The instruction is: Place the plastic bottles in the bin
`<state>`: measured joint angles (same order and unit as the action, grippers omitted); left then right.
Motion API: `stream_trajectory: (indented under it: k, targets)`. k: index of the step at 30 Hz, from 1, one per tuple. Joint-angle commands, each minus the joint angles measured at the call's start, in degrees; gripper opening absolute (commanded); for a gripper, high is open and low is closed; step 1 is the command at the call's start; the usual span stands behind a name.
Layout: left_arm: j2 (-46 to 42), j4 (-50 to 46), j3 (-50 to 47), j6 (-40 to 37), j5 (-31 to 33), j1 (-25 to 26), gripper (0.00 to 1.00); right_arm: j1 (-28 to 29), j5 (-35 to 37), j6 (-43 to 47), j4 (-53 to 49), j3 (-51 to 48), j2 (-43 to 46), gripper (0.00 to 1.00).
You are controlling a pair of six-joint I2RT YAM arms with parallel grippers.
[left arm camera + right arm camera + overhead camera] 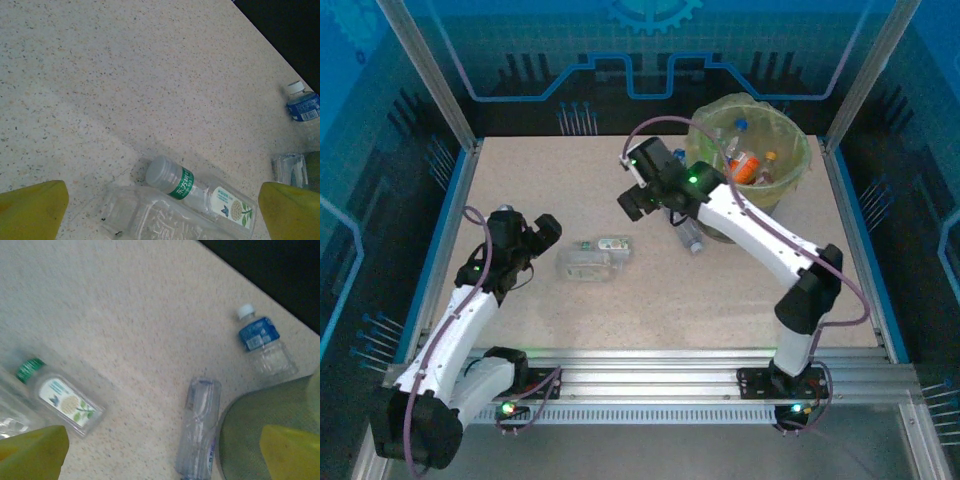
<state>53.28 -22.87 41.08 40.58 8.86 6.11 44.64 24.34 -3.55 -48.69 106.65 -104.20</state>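
Left gripper (546, 232) and right gripper (632, 204) both spread wide, empty; two clear plastic bottles (588, 263) lie side by side on the speckled beige table (520, 180), others beside and inside the round yellow-green bag-lined bin (798, 165)

We see a beige table (620, 300) flecked with dark speckles, ringed by blue walls (650, 50) traced with lighter blue lines. The bin (800, 165) wears a translucent yellow-green bag, with an orange bottle (745, 168) inside. One clear bottle (200, 192) carries a green band and a white leaf-printed label. Another, the blue-labelled bottle (305, 106), has a white cap. The fingers (30, 207) are yellow.
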Motion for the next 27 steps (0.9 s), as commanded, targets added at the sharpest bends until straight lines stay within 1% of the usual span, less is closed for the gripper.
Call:
stream_trajectory:
  k: [1, 7, 13, 16, 19, 27]
  targets:
    - [-0.90, -0.95, -0.52, 0.76, 1.08, -0.75, 0.99, 0.76, 5.57, 0.53, -3.73, -1.29, -2.74, 0.97]
    - [-0.29, 0.02, -0.91, 0.82, 0.89, -0.79, 0.99, 0.49, 9.33, -0.62, -3.64, -5.49, -6.60, 0.96]
    - [0.70, 0.79, -1.16, 0.86, 0.54, -0.75, 0.99, -1.63, 10.24, -1.97, -4.14, -6.89, -11.01, 0.95]
    - [0.78, 1.12, -1.48, 0.91, 0.63, -0.81, 0.99, -2.71, 9.86, -2.38, -3.68, -6.89, -12.76, 0.94]
    - [0.77, 1.27, -1.53, 1.00, 0.71, -0.75, 0.99, -3.61, 9.94, -2.72, -3.53, -6.25, -15.07, 0.90]
    - [1.23, 1.39, -1.63, 0.82, 0.83, -0.79, 0.99, -6.22, 10.42, -4.69, -3.70, -3.26, -20.49, 0.88]
